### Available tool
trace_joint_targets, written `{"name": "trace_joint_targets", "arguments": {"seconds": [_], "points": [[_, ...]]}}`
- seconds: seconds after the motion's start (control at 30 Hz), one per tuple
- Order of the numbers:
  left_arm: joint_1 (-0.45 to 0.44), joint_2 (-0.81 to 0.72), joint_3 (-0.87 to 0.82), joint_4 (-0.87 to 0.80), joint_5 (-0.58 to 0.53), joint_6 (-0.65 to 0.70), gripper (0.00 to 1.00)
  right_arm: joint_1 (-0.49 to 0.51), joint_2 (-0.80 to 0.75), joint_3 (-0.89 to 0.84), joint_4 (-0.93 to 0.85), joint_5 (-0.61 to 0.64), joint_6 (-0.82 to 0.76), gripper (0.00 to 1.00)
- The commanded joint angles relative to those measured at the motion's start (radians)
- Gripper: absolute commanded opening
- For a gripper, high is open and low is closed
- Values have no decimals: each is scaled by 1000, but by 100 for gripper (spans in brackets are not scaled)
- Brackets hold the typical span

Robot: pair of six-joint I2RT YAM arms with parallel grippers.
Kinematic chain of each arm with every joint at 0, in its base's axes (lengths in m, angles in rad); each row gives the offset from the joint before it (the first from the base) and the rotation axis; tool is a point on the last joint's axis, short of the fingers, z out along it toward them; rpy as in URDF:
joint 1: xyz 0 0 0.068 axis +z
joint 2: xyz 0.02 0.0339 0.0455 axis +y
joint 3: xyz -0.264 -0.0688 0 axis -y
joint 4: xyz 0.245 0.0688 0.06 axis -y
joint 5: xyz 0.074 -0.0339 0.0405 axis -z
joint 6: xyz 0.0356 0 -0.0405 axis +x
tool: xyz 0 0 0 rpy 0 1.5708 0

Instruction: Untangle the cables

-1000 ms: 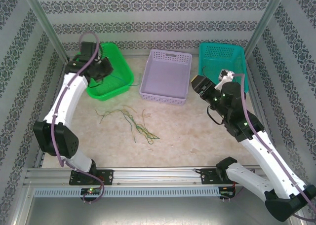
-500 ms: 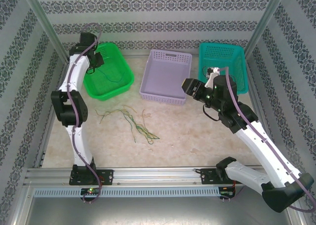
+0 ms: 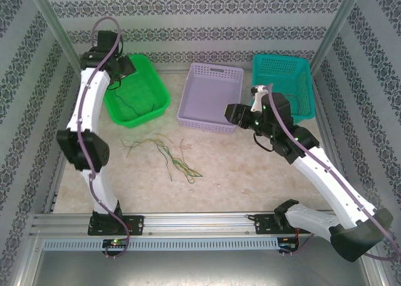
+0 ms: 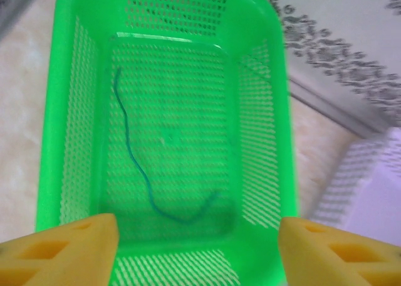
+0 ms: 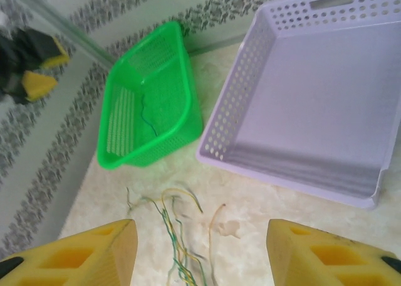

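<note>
1. Left wrist view: the left gripper (image 4: 200,248) has its jaws wide apart and empty above the green basket (image 4: 260,142); one dark cable (image 4: 135,160) lies loose on its floor.
2. Right gripper (image 5: 197,254) jaws gape too, holding nothing, near the lilac basket (image 5: 232,110) front wall and facing the tangle (image 5: 172,236) of green, yellow and orange cables on the table (image 3: 238,167).
3. Likely step: pulling one strand free. It is best done by nipping a free end at the tangle's edge, closing on a single cable, then drawing it away slowly so the others slip off.
4. Left arm rears tall, wrist bent down over the green basket; right arm reaches diagonally toward the centre, wrist high.
</note>
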Motion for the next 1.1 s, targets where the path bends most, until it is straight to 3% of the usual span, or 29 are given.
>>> {"name": "trace_joint_targets", "arguments": {"seconds": [0.0,0.2,0.33,0.53,0.83,0.93,1.07], "points": [[-40,-155,-237,-35,132,-199,63,62,31,-37,-12,5,-154,56],[-258,-382,-753,100,226,-384,59,211,131,-93,15,-53,-285,53],[-372,-394,-960,240,295,-523,56,298,247,-102,8,-133,-326,47],[-401,-318,-1047,321,285,-560,46,367,480,-62,-14,-205,-388,42],[-401,-231,-1009,329,244,-516,43,402,687,-8,-22,-187,-420,45],[-401,-221,-1000,328,238,-506,43,404,728,8,-19,-182,-418,39],[-401,-198,-984,327,237,-493,42,403,752,23,-15,-163,-415,24]]}}
